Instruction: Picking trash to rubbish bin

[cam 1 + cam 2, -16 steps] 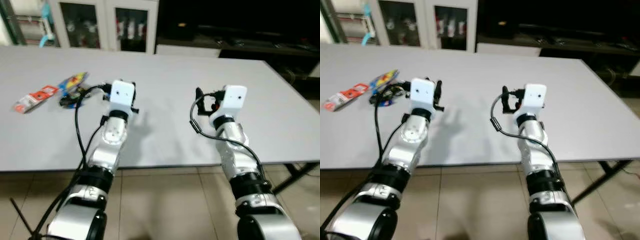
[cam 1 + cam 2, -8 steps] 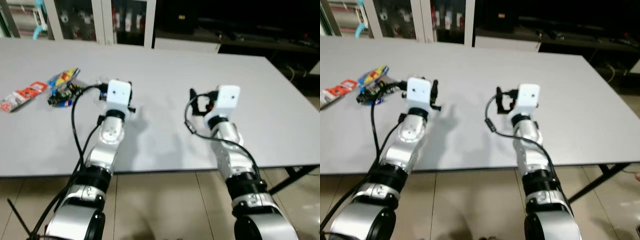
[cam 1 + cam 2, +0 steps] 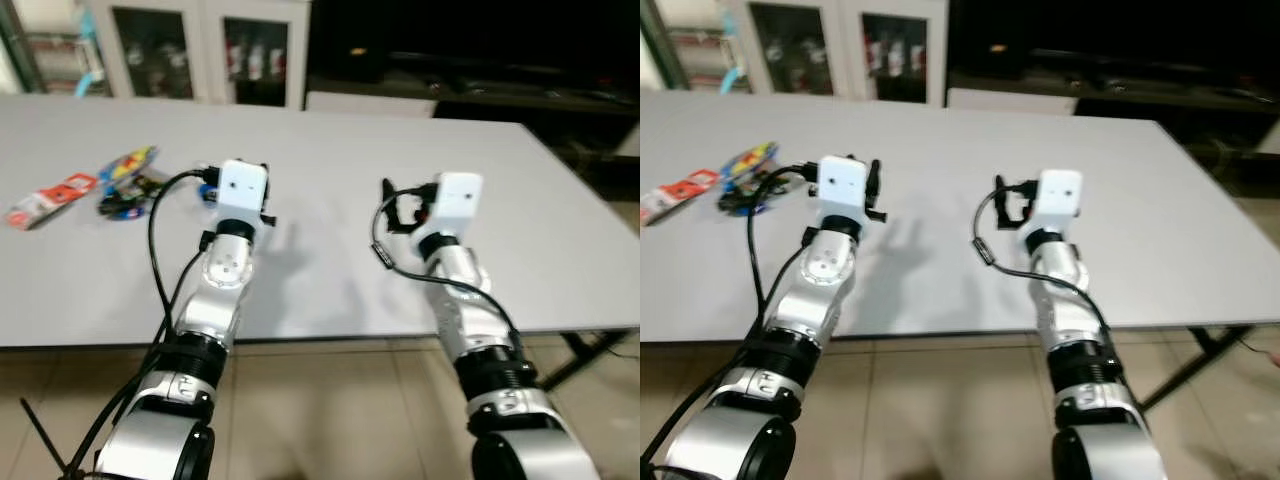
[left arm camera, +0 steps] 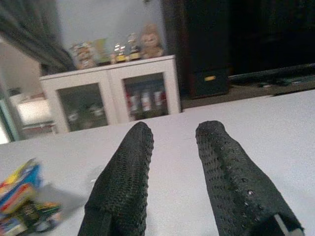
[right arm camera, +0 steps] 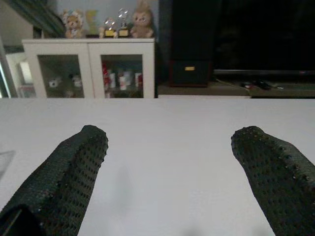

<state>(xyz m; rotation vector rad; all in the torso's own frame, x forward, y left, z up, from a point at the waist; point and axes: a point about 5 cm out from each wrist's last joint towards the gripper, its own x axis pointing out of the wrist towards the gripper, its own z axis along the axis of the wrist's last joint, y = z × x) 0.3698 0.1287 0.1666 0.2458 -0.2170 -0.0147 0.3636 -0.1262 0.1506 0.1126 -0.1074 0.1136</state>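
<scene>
Trash is seen on the tabletop, left of the left gripper, whose fingers are slightly parted, empty; the right gripper is spread wide.

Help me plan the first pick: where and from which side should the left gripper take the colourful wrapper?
Grip the colourful wrapper across its narrow width near the middle, coming down from above: it lies crumpled on the table, with parts sticking up. The left gripper is nearest.
</scene>
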